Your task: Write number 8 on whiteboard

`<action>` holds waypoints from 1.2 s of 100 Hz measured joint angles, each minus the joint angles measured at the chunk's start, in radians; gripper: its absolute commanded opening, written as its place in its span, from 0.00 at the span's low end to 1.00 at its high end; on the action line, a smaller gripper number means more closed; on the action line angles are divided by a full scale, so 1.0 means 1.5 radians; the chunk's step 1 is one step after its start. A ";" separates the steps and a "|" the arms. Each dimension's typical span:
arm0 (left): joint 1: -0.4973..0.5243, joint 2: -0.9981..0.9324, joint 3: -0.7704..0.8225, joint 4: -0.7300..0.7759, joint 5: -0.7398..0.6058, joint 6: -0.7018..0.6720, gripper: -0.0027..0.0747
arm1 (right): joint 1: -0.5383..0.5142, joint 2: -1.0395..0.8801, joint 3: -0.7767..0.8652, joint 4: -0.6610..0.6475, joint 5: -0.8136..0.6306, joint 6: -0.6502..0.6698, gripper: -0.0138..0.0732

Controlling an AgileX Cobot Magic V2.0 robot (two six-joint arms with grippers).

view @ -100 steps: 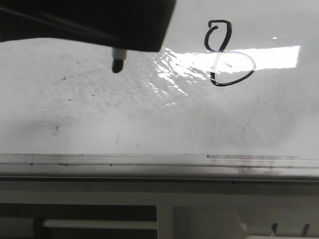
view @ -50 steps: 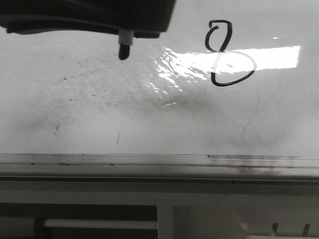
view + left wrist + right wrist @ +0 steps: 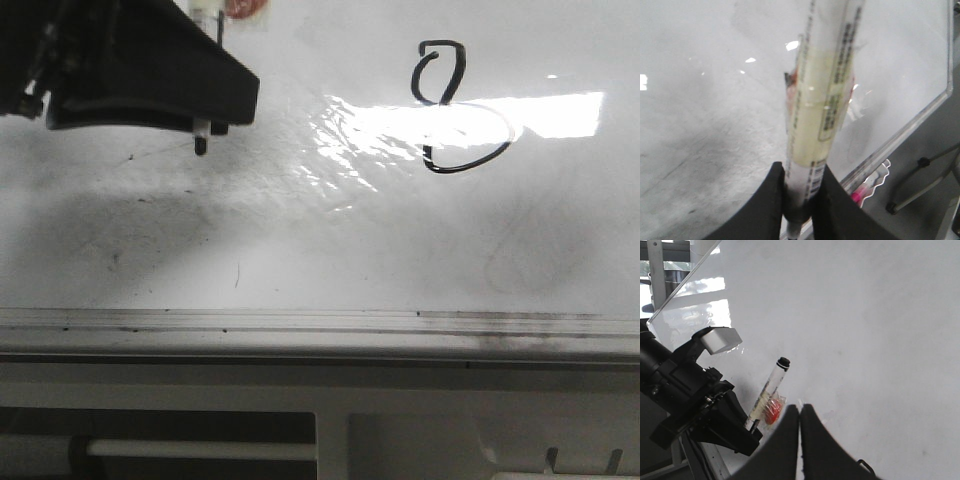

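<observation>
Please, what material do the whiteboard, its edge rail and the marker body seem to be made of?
The whiteboard looks like a glossy coated panel: it mirrors a bright light patch and keeps grey smudges. Its edge rail seems brushed metal, silver with long straight lines. The marker, shut in the left pincer, appears clear or pale plastic with a printed label, wrapped in shiny tape.

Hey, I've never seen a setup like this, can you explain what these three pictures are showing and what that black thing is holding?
This is a two-armed robot working at a whiteboard. The front view looks forward over the board, where a black number 8 is drawn. The dark shape at upper left is the left gripper, shut on a marker wrapped in tape; its tip points down over the board. The other two pictures come from cameras on each wrist. The right gripper is shut and holds nothing, and its camera also sees the other arm with the marker.
</observation>
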 measured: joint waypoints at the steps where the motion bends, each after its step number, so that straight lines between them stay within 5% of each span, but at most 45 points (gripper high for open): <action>1: -0.004 0.002 0.000 -0.002 -0.003 0.000 0.01 | 0.000 0.000 0.000 0.000 0.002 0.000 0.09; 31: -0.096 0.080 -0.011 -0.051 -0.210 -0.003 0.01 | -0.001 0.000 0.000 0.000 0.013 0.000 0.09; 59: -0.108 0.114 -0.051 -0.080 -0.227 -0.004 0.03 | -0.001 -0.001 0.000 0.009 0.026 0.000 0.09; 93: -0.115 0.117 -0.059 -0.106 -0.250 -0.007 0.55 | -0.001 -0.001 0.000 0.010 0.044 0.001 0.09; 120: -0.119 0.093 -0.064 -0.124 -0.270 -0.008 0.69 | -0.001 -0.006 0.000 0.001 0.058 0.001 0.09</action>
